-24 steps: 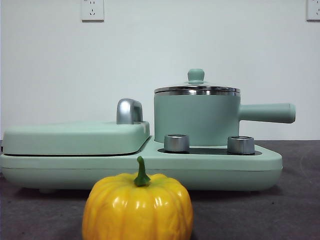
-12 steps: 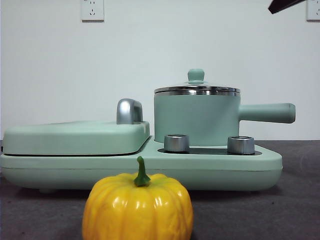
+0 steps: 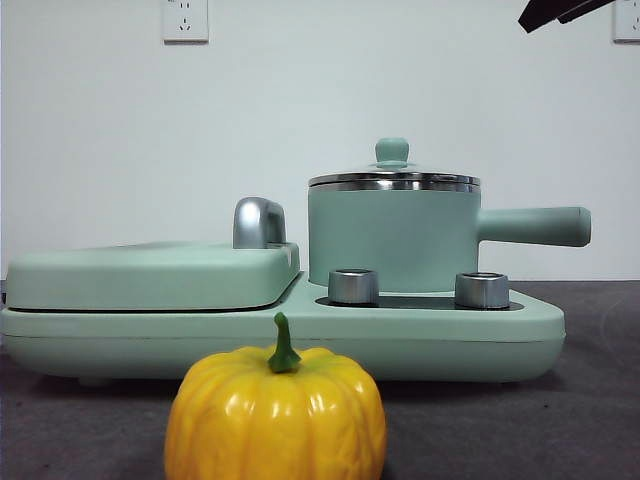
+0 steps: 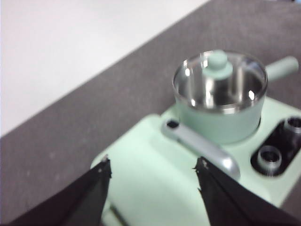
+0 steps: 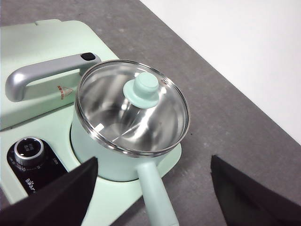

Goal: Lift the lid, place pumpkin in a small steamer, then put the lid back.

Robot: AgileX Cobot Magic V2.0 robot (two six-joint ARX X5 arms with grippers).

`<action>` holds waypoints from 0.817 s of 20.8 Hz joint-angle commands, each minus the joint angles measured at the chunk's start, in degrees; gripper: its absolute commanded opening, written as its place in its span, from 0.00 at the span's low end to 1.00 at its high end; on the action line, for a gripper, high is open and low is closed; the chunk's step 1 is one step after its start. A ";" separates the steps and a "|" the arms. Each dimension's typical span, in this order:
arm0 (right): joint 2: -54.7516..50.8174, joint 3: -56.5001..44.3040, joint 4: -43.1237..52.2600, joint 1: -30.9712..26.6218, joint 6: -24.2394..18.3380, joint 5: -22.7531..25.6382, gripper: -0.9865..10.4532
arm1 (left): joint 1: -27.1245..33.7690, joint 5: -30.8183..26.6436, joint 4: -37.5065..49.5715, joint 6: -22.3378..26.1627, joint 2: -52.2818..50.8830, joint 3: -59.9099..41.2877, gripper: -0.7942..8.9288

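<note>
A small mint-green steamer pot (image 3: 392, 238) stands on the right half of a wide mint-green cooking appliance (image 3: 280, 335) that rests on a dark grey table (image 3: 580, 420). The pot's long straight handle (image 3: 532, 226) sticks out to the side, away from the flat griddle cover (image 3: 150, 272) that fills the other half of the appliance. A chrome handle (image 3: 258, 222) rises from that cover, just beside the pot. Two metal dials (image 3: 353, 286) sit in a black panel on the appliance, in front of the pot.

The clear glass lid (image 3: 393, 178), with its steel rim and mint-green knob, sits closed on the pot. Through the glass, the right wrist view shows the pot's bare shiny steel inside.

The pumpkin (image 3: 276, 412), glossy yellow-orange with a short green stem, stands upright on the table in front of the appliance, apart from it and closest to the front camera.

The right gripper (image 5: 153, 188) hangs above the pot, over its handle side, with its two black fingers spread wide and nothing between them. In the front view a black tip shows at the top corner above the pot's handle. The left gripper (image 4: 153, 167) hangs above the griddle cover, beside the pot, its fingers also spread wide and holding nothing. A white wall (image 3: 320, 120) stands behind the appliance.
</note>
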 commanded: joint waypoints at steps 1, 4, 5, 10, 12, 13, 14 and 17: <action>0.17 1.25 0.59 0.33 4.22 0.20 0.42 | -1.49 0.13 5.09 -6.16 3.15 1.05 0.33; 0.17 1.25 0.59 0.33 8.98 0.20 0.42 | -4.22 0.13 10.86 -10.47 7.69 1.05 0.34; 0.17 1.25 0.59 0.33 10.43 0.20 0.42 | -5.60 0.11 13.20 -11.50 9.84 1.05 0.34; 0.17 1.25 0.81 0.31 12.59 0.15 0.42 | -10.51 0.07 22.40 -11.85 18.67 1.07 0.34; 0.17 1.25 1.18 0.26 12.63 0.17 0.42 | -12.37 -0.11 26.25 -11.85 22.47 1.14 0.34; 0.17 1.25 1.38 0.26 12.85 0.20 0.42 | -13.16 -0.17 27.76 -11.85 24.06 1.27 0.34; 0.17 1.25 1.64 0.26 13.49 0.17 0.42 | -14.12 -0.42 29.20 -11.85 26.18 1.66 0.34; 0.17 1.25 2.34 0.26 15.17 -0.04 0.42 | -15.96 -1.66 31.45 -11.82 31.32 3.69 0.34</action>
